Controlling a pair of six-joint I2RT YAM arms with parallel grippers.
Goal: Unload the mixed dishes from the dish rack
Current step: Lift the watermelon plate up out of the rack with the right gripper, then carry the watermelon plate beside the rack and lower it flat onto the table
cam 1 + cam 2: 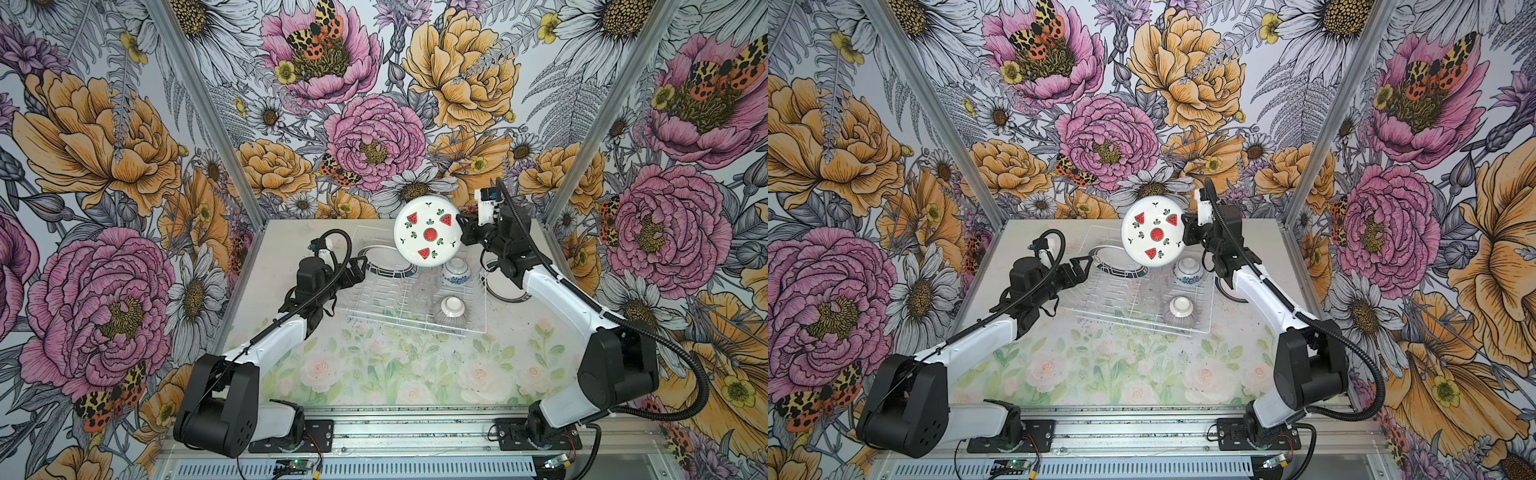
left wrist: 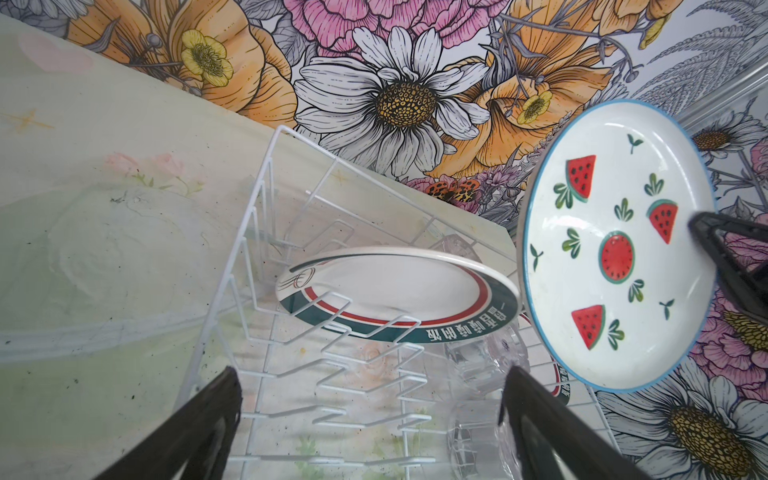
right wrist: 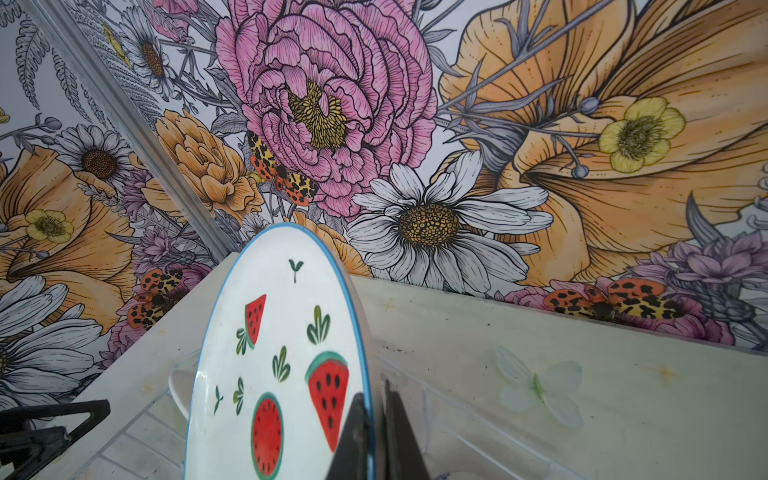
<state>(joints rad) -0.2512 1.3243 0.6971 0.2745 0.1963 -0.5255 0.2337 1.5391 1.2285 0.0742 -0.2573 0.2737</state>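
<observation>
Black left hand (image 1: 361, 269) gapes empty at the dish rack's (image 1: 374, 299) 9 o'clock side. Farther, over its 12 o'clock edge, the closed right hand (image 1: 460, 226) pinches the raised watermelon-print white plate (image 1: 427, 232) by its 3 o'clock rim: glazed ceramic, likely stiff, slick, breakable, prone to swing. Rose-printed surface (image 1: 374, 365); floral walls (image 1: 365, 137) close behind.

A rose-print tabletop (image 1: 374, 374) meets floral-papered walls (image 1: 365, 124).
</observation>
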